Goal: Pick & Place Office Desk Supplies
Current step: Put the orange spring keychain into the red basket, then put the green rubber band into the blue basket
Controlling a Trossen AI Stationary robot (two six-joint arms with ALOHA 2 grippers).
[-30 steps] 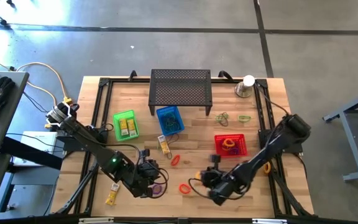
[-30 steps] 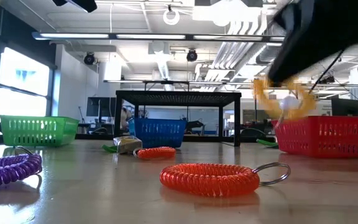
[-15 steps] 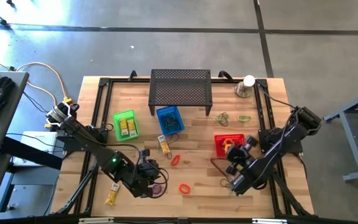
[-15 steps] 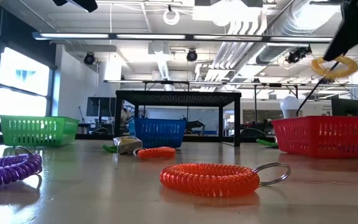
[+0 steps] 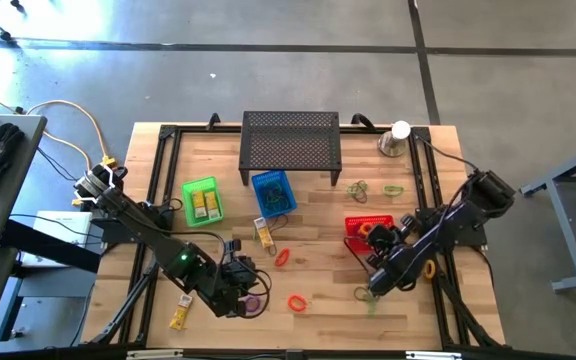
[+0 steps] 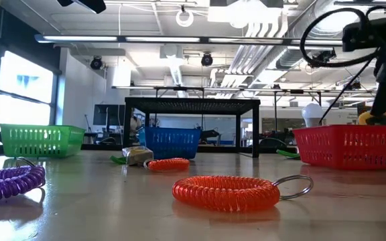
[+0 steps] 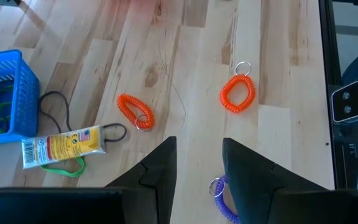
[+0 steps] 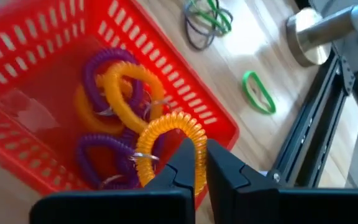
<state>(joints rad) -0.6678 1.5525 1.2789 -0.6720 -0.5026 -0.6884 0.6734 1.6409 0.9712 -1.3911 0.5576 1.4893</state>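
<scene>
Hovering over the red basket [image 8: 185,99], right pincer [image 8: 196,163] is clamped on a yellow coil band [image 8: 166,134]. Risk: coil snags a fingertip on release, or bounces out over the rim. Left pincer [image 7: 199,163] half-open, empty, above the surface [image 7: 185,81] near purple coil [image 7: 221,200].

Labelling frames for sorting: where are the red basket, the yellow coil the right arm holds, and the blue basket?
red basket [image 8: 185,106], right wrist view, far rim.
yellow coil [image 8: 173,124], right wrist view, top of loop.
blue basket [image 5: 273,193], high view, centre.
</scene>
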